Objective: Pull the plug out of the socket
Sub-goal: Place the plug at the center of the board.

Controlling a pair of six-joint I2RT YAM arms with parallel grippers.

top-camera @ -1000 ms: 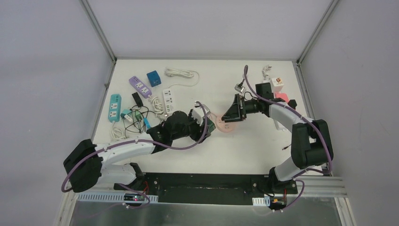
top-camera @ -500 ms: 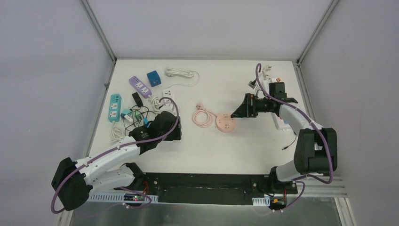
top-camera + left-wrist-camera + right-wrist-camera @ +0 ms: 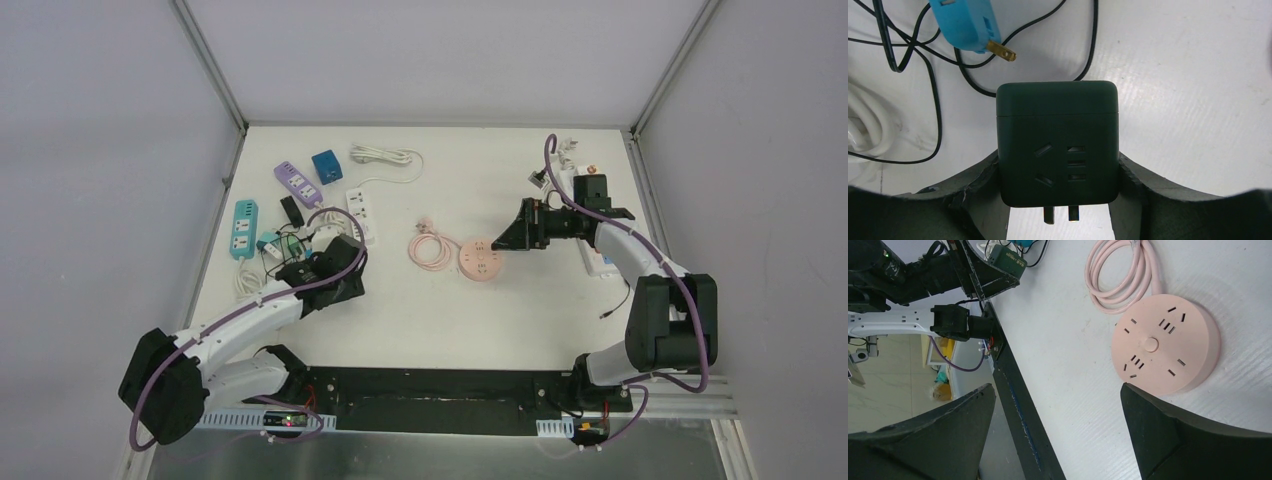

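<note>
The plug is a dark green cube with two metal prongs showing at its near end. My left gripper is shut on its sides, holding it just above the table by the tangle of cables at the left. The socket is a round pink power strip lying flat mid-table with nothing plugged into it, its face bare and its pink cord coiled beside it. My right gripper is open, one finger right at the socket's rim; it hovers just right of the socket.
A blue plug with brass prongs and thin black cables lie just ahead of the held plug. Purple, teal and white power strips and a blue cube sit at back left. Another white strip lies right.
My left gripper drew back from the pink socket to the left, carrying the green plug away from it. My right gripper shifted right off the socket, then stayed still.
</note>
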